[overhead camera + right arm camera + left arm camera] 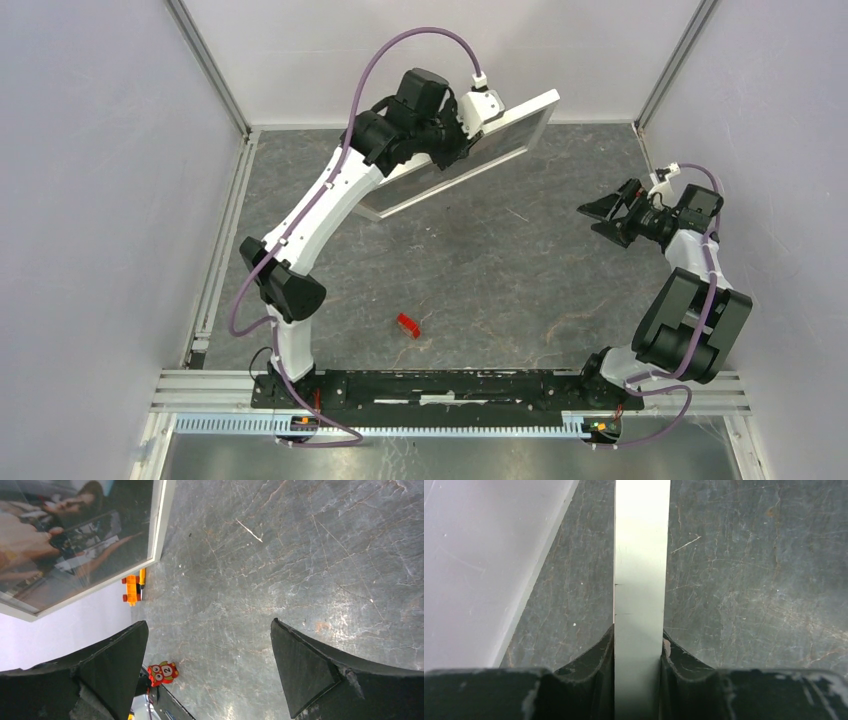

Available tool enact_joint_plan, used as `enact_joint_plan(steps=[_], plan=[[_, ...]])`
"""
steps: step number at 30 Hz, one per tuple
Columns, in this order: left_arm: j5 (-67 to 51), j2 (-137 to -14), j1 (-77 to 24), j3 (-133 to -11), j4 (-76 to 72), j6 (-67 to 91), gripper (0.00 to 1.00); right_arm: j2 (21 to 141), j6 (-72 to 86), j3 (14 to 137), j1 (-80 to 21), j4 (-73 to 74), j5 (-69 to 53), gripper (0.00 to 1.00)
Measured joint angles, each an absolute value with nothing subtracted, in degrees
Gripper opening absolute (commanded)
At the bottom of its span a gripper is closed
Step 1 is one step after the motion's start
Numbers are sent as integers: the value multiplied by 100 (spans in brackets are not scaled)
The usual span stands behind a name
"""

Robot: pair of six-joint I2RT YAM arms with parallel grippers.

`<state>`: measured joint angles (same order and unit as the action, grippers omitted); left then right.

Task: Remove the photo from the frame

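The colour photo of people (70, 535) sits inside the large white-bordered picture frame (512, 132). The frame is tilted over the far part of the grey stone-look table (500, 280); whether its lower corner touches the surface cannot be told. The left gripper (639, 647) is clamped on the frame's thin white edge, and its arm is stretched far forward. A wide stretch of table lies between the frame and the right gripper (612, 215), which holds nothing, jaws wide apart, facing the frame. A small red toy (408, 325) lies nearer the arm bases.
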<state>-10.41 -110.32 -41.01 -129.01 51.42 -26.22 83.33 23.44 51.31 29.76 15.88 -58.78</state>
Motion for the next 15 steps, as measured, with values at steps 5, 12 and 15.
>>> enact_joint_plan(steps=[5, 12, 15], plan=[[-1310, -11034, -4025, -12951, 5227, -2423, 2, 8394, 1682, 5205, 2976, 2038, -5867, 98], [-1393, -11367, -3824, -13576, 5260, -1645, 2, 8399, 1420, 5199, 2974, 2193, -5802, 98], [-1260, -11362, -3699, -13625, 5004, -1181, 2, 8396, 1382, 5170, 2974, 2196, -5771, 98]])
